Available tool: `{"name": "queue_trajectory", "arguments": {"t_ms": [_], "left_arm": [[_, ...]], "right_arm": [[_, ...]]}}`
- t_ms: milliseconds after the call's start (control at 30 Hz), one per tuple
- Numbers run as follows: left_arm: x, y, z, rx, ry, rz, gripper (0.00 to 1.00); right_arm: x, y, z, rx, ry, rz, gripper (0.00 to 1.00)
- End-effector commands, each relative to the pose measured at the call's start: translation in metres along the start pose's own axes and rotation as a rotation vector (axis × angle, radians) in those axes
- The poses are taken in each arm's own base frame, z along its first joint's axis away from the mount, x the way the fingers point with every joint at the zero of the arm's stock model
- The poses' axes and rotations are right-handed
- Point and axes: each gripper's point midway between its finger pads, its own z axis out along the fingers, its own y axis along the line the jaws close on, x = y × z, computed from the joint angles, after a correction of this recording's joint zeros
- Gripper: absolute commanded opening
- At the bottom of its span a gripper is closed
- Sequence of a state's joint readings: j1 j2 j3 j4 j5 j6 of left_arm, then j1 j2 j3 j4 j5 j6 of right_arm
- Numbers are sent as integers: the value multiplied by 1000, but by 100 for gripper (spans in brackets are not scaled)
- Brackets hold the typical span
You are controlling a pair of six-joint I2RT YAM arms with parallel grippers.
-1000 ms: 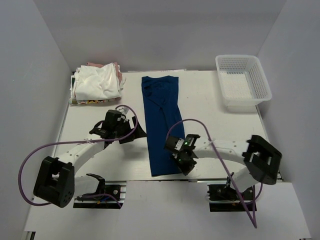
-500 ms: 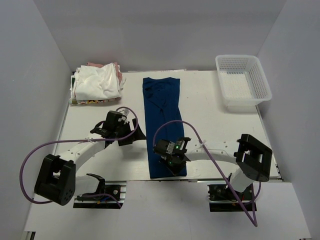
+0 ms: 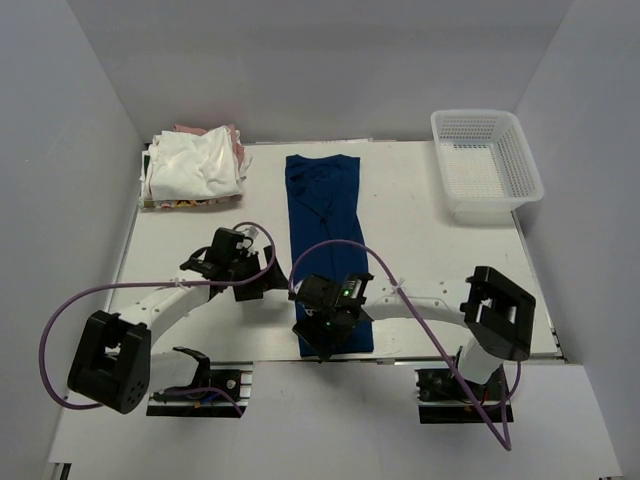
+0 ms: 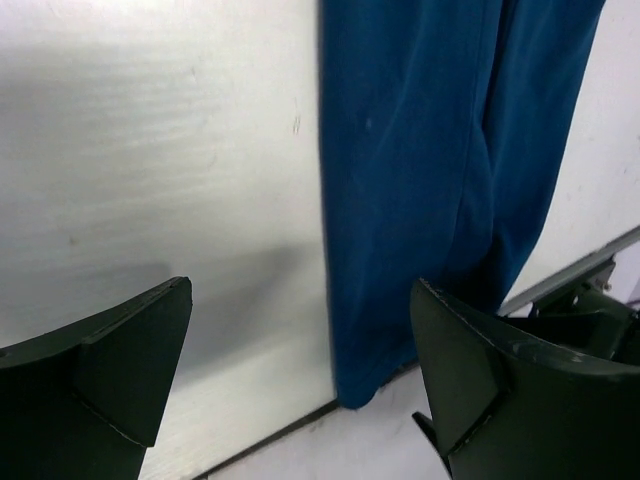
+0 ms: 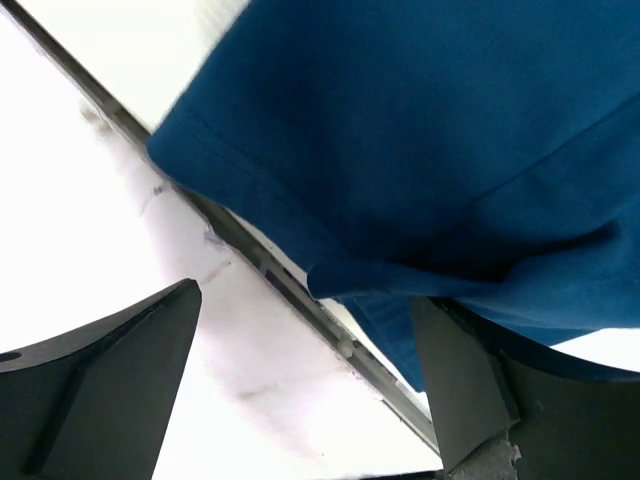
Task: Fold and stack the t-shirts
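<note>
The navy t-shirt (image 3: 325, 230) is laid on the counter (image 3: 430, 250) as a narrow strip running 12 to 6 o'clock. The right fingers (image 5: 110, 380) are spread and empty over its 6 o'clock hem, apparently clear of the cloth. The left fingers (image 4: 100, 370) are parted, empty, at its 9 o'clock side. The crosswise fold is judged in hand: the hem corners must next be gripped and carried toward 12 o'clock.

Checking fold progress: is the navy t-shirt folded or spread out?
Partly folded: the navy t-shirt lies as a long narrow strip with its sides folded in, not yet folded across its length.
</note>
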State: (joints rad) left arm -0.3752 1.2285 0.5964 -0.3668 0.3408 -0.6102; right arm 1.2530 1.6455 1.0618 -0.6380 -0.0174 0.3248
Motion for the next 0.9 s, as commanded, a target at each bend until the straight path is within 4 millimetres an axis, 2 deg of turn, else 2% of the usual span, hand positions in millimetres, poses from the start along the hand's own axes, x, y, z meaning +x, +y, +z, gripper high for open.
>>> {"name": "queue_trajectory", "arguments": {"t_ms": [0, 33, 100, 133, 200, 233, 300, 367, 400, 433, 467, 500, 533, 600, 633, 667, 733, 833, 867], "left_arm": [[22, -5, -9, 56, 63, -2, 100], [32, -11, -11, 98, 98, 4, 100], [50, -12, -16, 126, 131, -14, 100], [59, -17, -19, 163, 159, -7, 100], [76, -18, -21, 181, 200, -25, 100], [79, -21, -22, 197, 204, -22, 100], [94, -26, -24, 224, 251, -29, 100], [111, -26, -22, 227, 305, -22, 100], [114, -26, -20, 215, 316, -29, 100], [118, -26, -18, 201, 328, -27, 100], [129, -23, -15, 178, 367, -10, 100], [130, -27, -12, 176, 373, -3, 98], [135, -27, -9, 161, 391, -4, 98], [147, -27, 0, 114, 444, 20, 93], [146, -31, 3, 104, 448, 35, 91], [156, -30, 5, 82, 480, 59, 89], [163, -30, 11, 46, 515, 67, 79], [172, -17, 16, -50, 521, 83, 68], [174, -11, 18, -87, 526, 66, 65]], "right_arm": [[-23, 2, -19, 5, -144, 6, 90], [-17, -5, -26, 20, -171, 45, 90], [-25, -14, -51, 49, -281, 121, 90], [-8, -22, -44, 63, -254, 141, 90], [2, -26, -56, 44, -293, 215, 90], [13, -32, -53, 48, -279, 237, 90], [25, -34, -61, 27, -307, 303, 90], [41, -45, -61, 48, -316, 375, 90], [44, -52, -64, 72, -346, 400, 88], [54, -61, -58, 89, -342, 453, 84], [55, -64, -58, 98, -353, 467, 81], [53, -71, -58, 119, -376, 489, 80], [43, -70, -57, 99, -415, 484, 80], [37, -70, -51, 81, -426, 488, 78], [38, -69, -42, 76, -392, 472, 76], [39, -71, -39, 81, -381, 482, 74], [41, -75, -28, 103, -346, 506, 72], [41, -75, -20, 88, -331, 538, 64], [33, -69, -20, 40, -355, 535, 58]]}}
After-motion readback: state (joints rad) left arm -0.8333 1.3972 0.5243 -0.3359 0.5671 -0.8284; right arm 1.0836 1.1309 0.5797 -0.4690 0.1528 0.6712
